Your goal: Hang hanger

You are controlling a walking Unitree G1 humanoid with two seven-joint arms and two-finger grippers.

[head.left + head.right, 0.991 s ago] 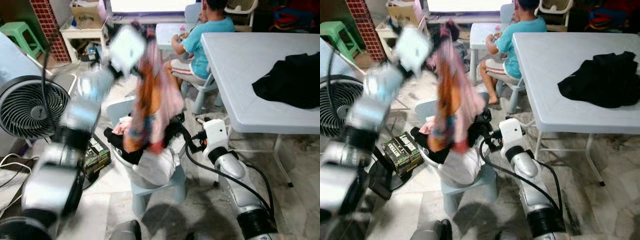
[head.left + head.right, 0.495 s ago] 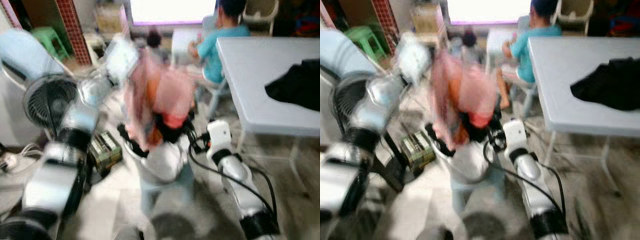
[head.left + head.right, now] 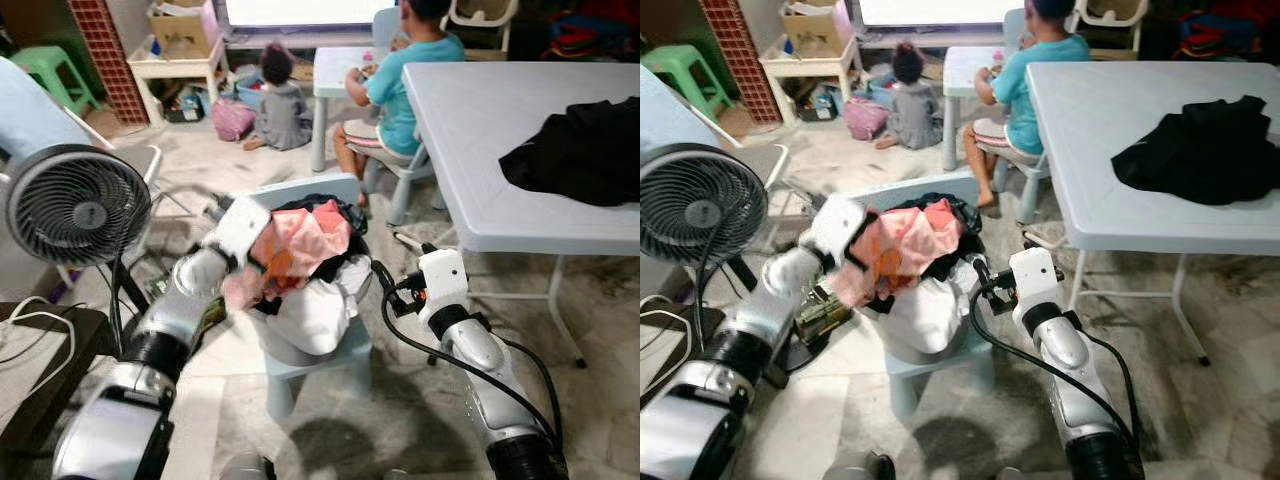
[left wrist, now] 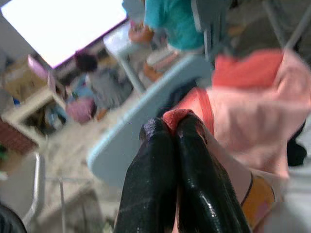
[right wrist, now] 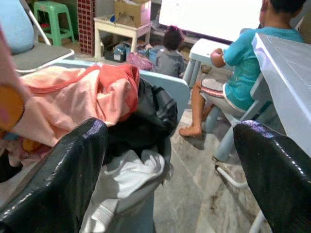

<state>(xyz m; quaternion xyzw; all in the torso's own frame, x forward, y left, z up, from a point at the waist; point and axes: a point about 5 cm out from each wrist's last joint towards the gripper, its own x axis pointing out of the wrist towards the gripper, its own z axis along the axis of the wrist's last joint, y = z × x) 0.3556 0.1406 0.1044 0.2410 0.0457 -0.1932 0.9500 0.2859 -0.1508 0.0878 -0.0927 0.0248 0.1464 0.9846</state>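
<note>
1 second ago the left gripper [image 4: 176, 127] held the pink and orange patterned garment [image 3: 295, 245] high; now it has dropped onto the clothes pile on the pale blue plastic chair [image 3: 318, 345], fingers pinched on its edge. No hanger can be made out, so hanging looks unstarted. Right gripper [image 3: 985, 272] waits beside the pile, fingers spread.
</note>
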